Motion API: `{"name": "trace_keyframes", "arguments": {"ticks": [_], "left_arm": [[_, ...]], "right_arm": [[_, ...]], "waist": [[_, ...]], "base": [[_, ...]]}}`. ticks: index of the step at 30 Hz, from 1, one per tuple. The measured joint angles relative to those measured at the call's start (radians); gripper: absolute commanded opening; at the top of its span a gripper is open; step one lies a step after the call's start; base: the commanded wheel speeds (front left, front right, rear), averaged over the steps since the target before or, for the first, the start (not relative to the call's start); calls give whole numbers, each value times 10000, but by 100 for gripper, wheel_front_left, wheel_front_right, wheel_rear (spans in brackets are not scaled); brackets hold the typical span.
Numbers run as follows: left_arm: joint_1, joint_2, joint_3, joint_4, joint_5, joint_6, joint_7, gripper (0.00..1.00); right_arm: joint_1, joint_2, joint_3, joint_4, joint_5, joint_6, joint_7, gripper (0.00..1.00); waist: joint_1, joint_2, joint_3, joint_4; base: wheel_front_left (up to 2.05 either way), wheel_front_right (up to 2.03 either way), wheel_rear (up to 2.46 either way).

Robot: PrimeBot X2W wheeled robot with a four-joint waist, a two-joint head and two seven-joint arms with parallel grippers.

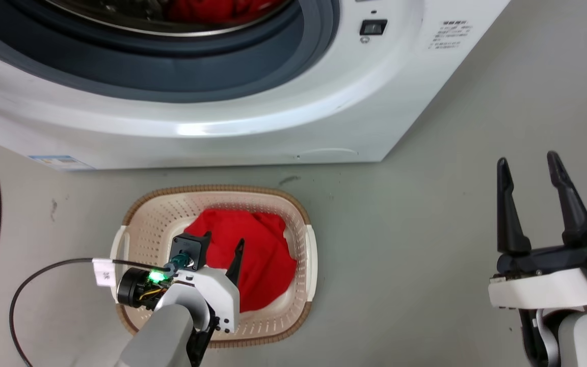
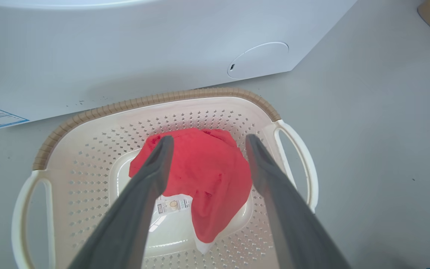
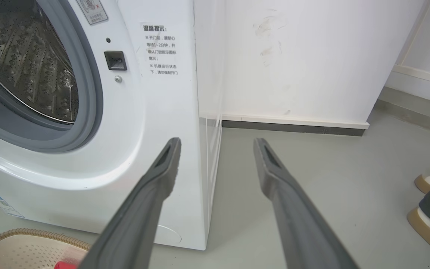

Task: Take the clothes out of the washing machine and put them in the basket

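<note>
Now one red garment (image 1: 258,255) lies in the cream perforated plastic basket (image 1: 212,189), a second red garment (image 1: 217,9) in the white washing machine (image 1: 273,122); left gripper (image 2: 208,139) and right gripper (image 1: 527,157) gape wide.

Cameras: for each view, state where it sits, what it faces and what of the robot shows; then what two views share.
Head view: on the head, facing down at the washing machine, the basket and its red garment; left gripper and right gripper show.
Left wrist view: over the basket, facing down into it; its open fingers show.
Right wrist view: low, facing the washing machine's front corner and a wall; its open fingers show.
Shared: head and left wrist views both show the garment in the basket.
</note>
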Motion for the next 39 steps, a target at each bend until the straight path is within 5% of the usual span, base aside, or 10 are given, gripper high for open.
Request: {"name": "trace_keyframes", "arguments": {"ticks": [10, 19, 27, 39], "left_arm": [[2114, 6, 1975, -3492, 844, 752, 0, 100], [2763, -121, 3122, -5198, 1927, 802, 0, 100], [1319, -171, 3618, -4675, 2265, 360, 0, 100], [-3471, 706, 3545, -1473, 2685, -290, 203, 100]], "right_arm": [[677, 0, 157, 182, 46, 0, 0, 100], [1006, 2, 251, 207, 113, 0, 0, 100], [960, 0, 299, 136, 209, 0, 2, 100], [177, -4, 430, -111, 376, 0, 0, 100]], "waist": [[-1, 0, -1290, 86], [-2, 0, -2069, -23], [-1, 0, -1964, -284], [2, 0, -562, -758]], "base": [[0, 0, 0], [0, 0, 0], [0, 0, 0], [0, 0, 0]]}}
